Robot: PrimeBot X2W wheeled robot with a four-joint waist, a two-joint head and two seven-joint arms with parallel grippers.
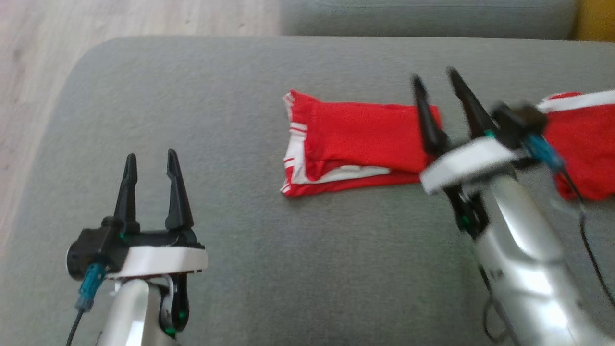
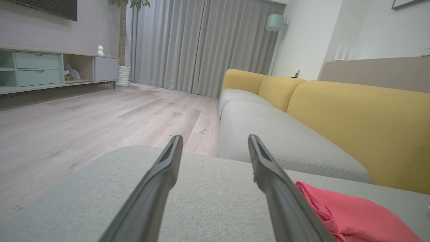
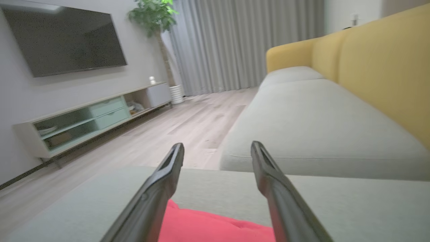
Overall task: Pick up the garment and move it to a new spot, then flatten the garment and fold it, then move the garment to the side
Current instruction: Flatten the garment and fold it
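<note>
Garment (image 1: 355, 144): red with white stripes, folded into a flat rectangle. It lies on the grey cushion (image 1: 240, 86), right of the cushion's centre and toward its far edge. White trim shows at the fold's left end and along its near edge. Layer count: can't tell.

Right gripper (image 1: 434, 77): over the cushion at the garment's right end, jaws apart, nothing in them. It's heavily blurred in head view. The dark fingers cover the garment's right edge, so contact with the cloth isn't readable. Right wrist view has red cloth low between the fingers, cut off by the bottom edge.

Left gripper (image 1: 151, 156): over the cushion's near left part, well apart from the garment, jaws apart, empty. In left wrist view the garment is a pink-red lump, partly hidden behind one finger.

Second red piece (image 1: 584, 139): has a white band and sits at the cushion's right side, cut by the frame and partly behind the right wrist. It's a separate garment.

Beyond the cushion's far edge is the sofa (image 2: 352, 117), grey seat and yellow back. Wood floor (image 1: 120, 19) runs off the cushion's left side.
</note>
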